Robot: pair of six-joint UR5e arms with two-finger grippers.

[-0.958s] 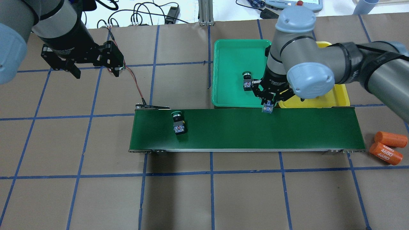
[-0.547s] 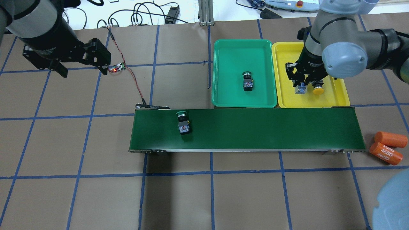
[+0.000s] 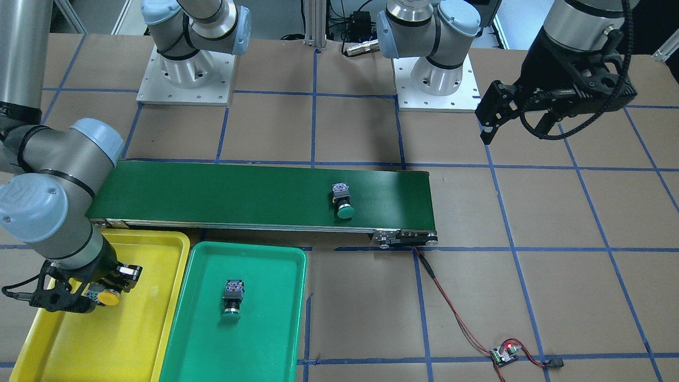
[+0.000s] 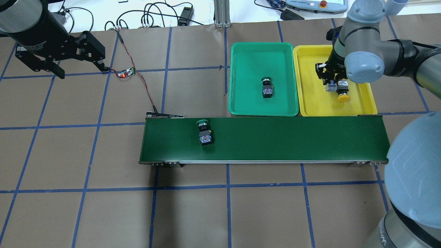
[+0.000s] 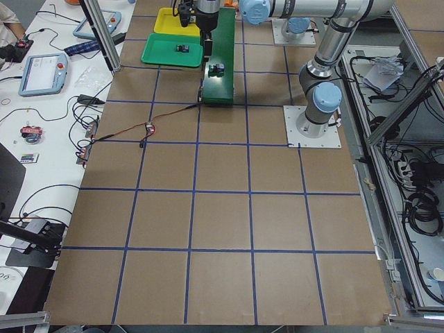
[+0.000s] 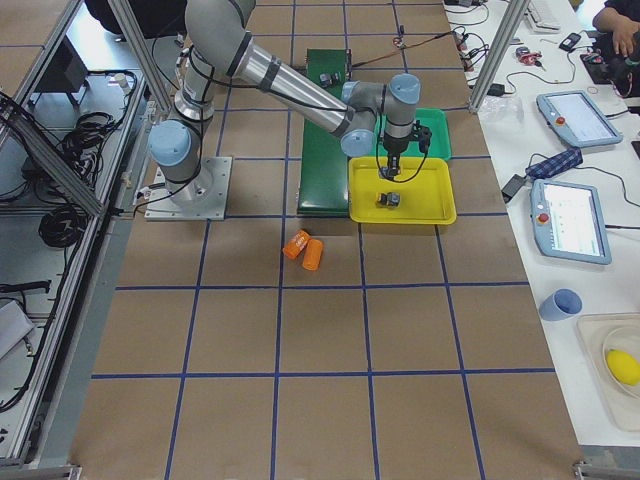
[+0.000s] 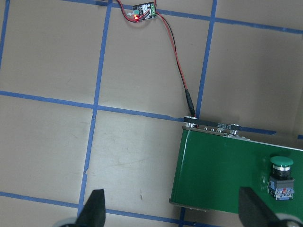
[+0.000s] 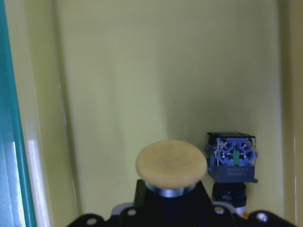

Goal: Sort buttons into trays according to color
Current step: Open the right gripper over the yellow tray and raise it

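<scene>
Likely drop-off: right jaws, grip unclear, at 2 yellow buttons point(image 4: 342, 93) in the yellow tray point(image 4: 310, 103) beside the belt point(image 4: 293, 137); left jaws wide; next release, fetch belt's green button point(image 4: 205, 132)

The right gripper point(image 4: 331, 82), clamped on its held button point(image 8: 171, 163), has a second yellow button point(image 4: 343, 93) just beside it, possibly touching; toward the green tray point(image 4: 248, 69), the floor of the yellow tray point(image 4: 311, 96) lies bare.
</scene>
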